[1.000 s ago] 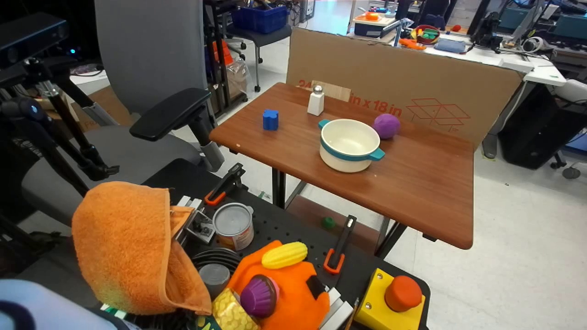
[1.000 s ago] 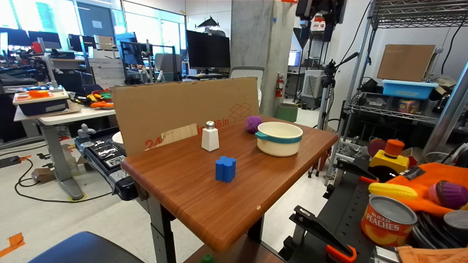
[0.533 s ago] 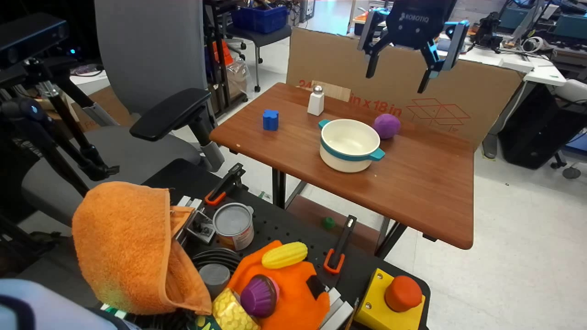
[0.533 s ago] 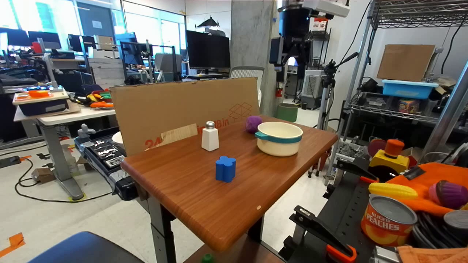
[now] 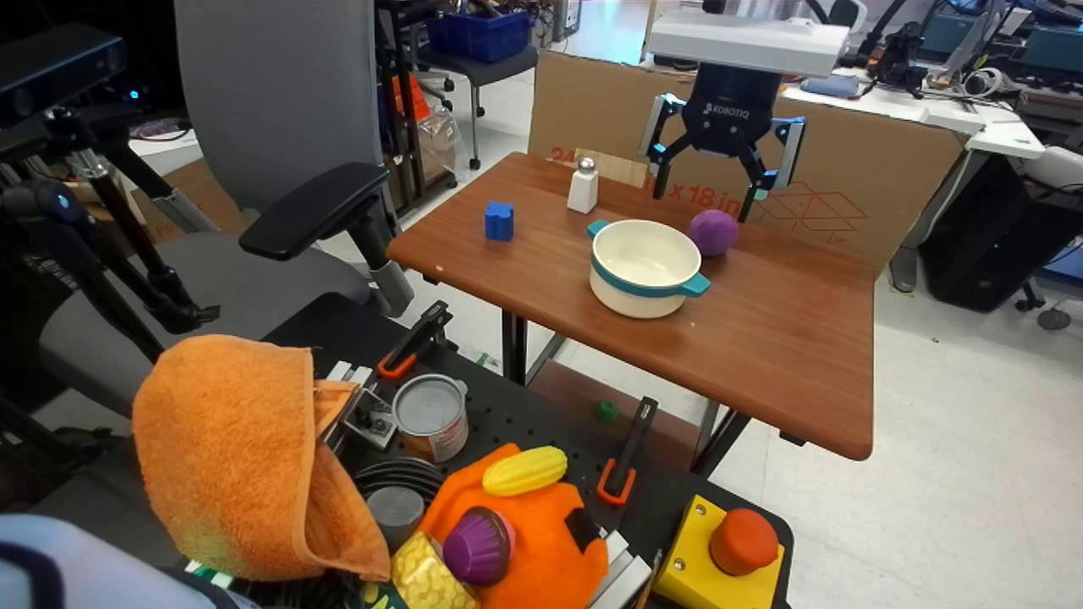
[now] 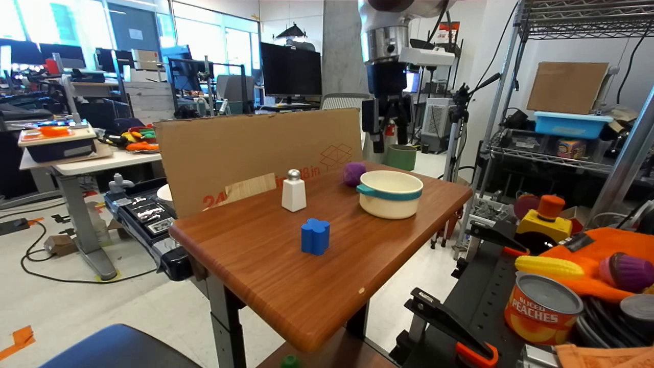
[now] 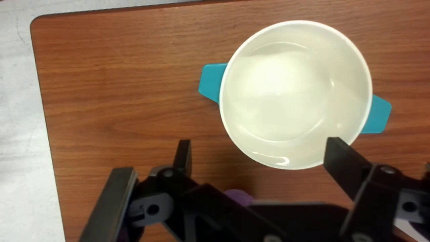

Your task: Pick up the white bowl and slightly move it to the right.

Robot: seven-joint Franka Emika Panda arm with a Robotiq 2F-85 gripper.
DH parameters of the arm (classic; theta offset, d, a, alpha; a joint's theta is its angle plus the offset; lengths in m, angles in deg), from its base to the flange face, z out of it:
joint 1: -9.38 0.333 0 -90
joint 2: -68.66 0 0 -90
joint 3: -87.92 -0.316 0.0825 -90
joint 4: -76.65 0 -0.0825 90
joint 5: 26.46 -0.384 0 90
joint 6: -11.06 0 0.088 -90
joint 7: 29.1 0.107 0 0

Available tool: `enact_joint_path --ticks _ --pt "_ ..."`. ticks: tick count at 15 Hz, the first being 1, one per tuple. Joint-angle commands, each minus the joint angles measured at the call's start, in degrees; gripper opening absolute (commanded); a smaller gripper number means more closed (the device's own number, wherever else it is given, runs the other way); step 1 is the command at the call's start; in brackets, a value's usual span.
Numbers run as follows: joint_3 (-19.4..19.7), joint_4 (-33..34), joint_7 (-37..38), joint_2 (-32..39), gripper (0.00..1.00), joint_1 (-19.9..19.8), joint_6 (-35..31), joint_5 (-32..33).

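Note:
The white bowl (image 5: 630, 303) stands upright on the brown table, cream-white with a teal band and two teal handles. It also shows in an exterior view (image 6: 391, 207) and, from above, in the wrist view (image 7: 285, 94). My gripper (image 5: 703, 205) is open and empty, in the air above the table's back part, behind and higher than the bowl; it also shows in an exterior view (image 6: 390, 144). In the wrist view the fingertips (image 7: 258, 142) are wide apart, and the right finger overlaps the bowl's rim in the picture, without visible contact.
A purple ball (image 5: 713, 233) lies close behind the bowl, partly hidden by my gripper in the wrist view (image 7: 238, 196). A white shaker (image 5: 583, 193) and a blue flower-shaped block (image 5: 499, 222) stand on the table (image 5: 778, 355). A cardboard sheet (image 6: 255, 145) stands along the back edge.
My arm has come into the exterior views from above and moved down toward the table's back part near the ball. The gripper stays open. The bowl and other objects have not moved.

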Motion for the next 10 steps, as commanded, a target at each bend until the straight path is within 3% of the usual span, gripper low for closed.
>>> enact_joint_path --ticks 1,6,7,8,10 --pt "0.40 4.04 -1.58 5.27 1.00 0.28 0.16 2.84" --pt "0.29 6.37 -2.48 9.91 1.00 0.50 0.70 5.51" --pt "0.24 6.90 -2.53 10.65 0.75 0.50 0.83 5.50" --pt "0.34 7.43 -2.39 11.42 0.74 0.65 0.81 5.84" --pt "0.36 8.46 -2.32 12.72 0.58 0.87 0.81 6.43"
